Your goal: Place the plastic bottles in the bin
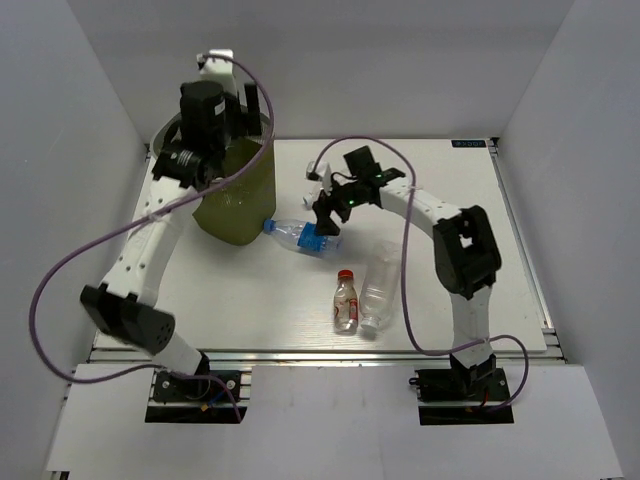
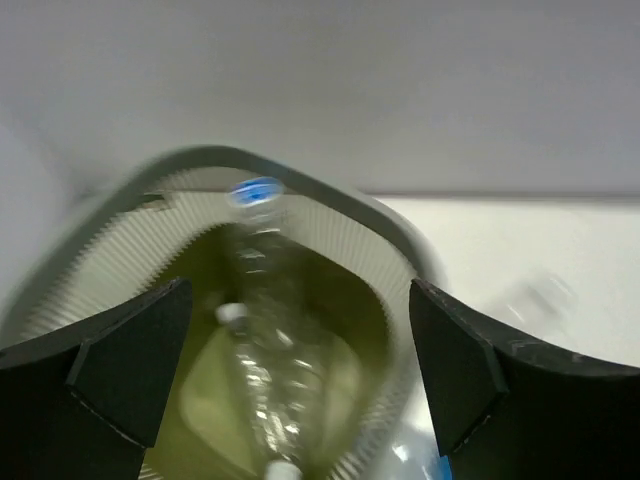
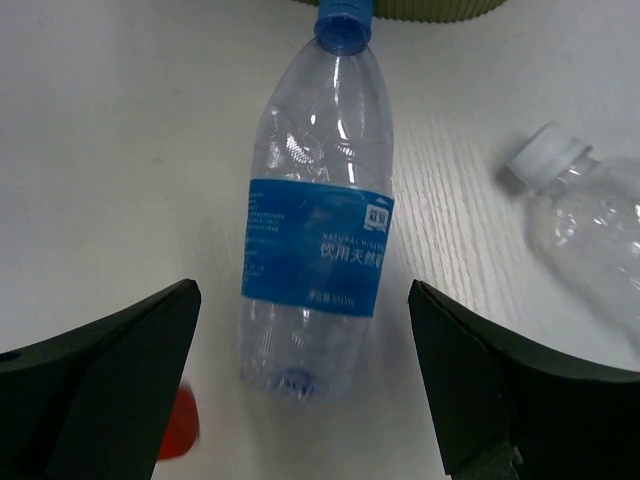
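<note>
The olive-green bin (image 1: 238, 200) stands at the table's back left. My left gripper (image 1: 250, 112) hangs over its mouth, open (image 2: 299, 285). Below it a blurred clear bottle with a blue cap (image 2: 268, 360) is inside the bin (image 2: 345, 235), free of both fingers. White caps of other bottles show around it. My right gripper (image 1: 325, 213) is open (image 3: 303, 287) just above a lying blue-labelled bottle (image 3: 315, 240) (image 1: 305, 237), its fingers on either side of the bottle's base. The bottle's blue cap points at the bin.
A red-capped bottle (image 1: 346, 300) and a larger clear bottle (image 1: 378, 290) lie side by side near the table's front edge. In the right wrist view the white-capped clear bottle (image 3: 590, 225) lies to the right and the red cap (image 3: 178, 425) at lower left.
</note>
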